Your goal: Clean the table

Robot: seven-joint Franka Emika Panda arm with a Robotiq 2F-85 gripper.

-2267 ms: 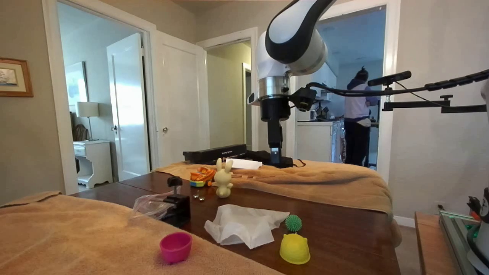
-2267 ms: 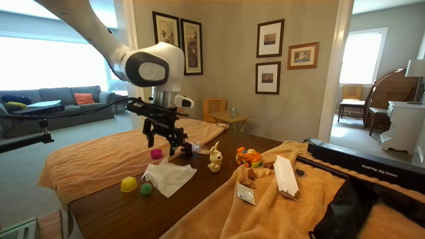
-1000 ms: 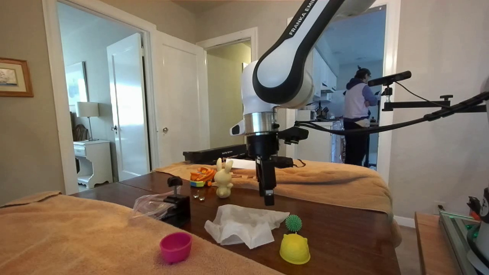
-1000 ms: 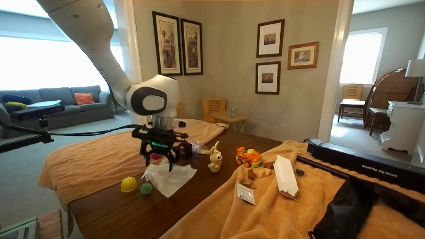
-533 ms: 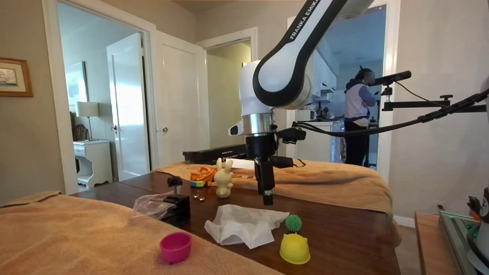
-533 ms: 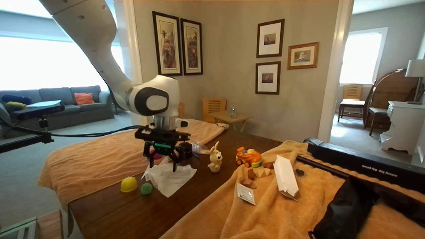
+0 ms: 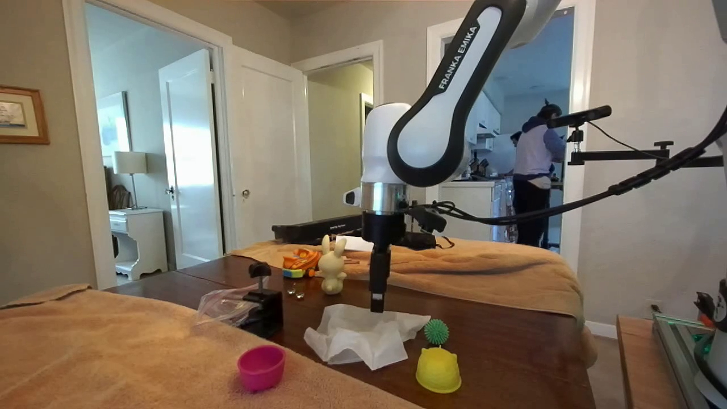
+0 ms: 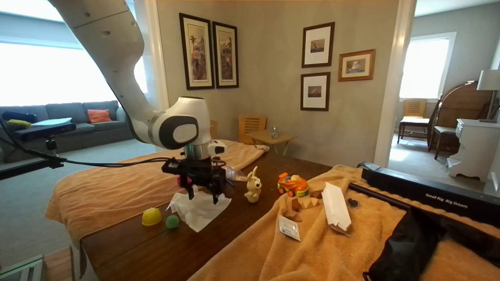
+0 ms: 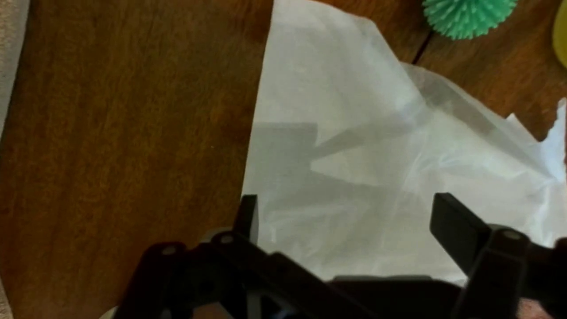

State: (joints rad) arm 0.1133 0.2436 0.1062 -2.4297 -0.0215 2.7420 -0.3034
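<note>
Window [image 8: 50, 74] blown out in an exterior view.
Your wrist view is dim: gray shadows [image 9: 283, 150] cross the sheet [image 9: 328, 79], your gripper [image 9: 347, 210] dark and blurred.

In an exterior view, sheet [image 7: 363, 341] on table [image 7: 511, 352], ball [image 7: 436, 332] right of it, cup [image 7: 438, 372] before ball, figurine [image 7: 331, 267] behind sheet

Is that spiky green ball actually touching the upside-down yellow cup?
Apart. In an exterior view, a narrow strip of dark wooden table shows between the spiky green ball and the upside-down yellow cup; the wrist view also shows a gap.
</note>
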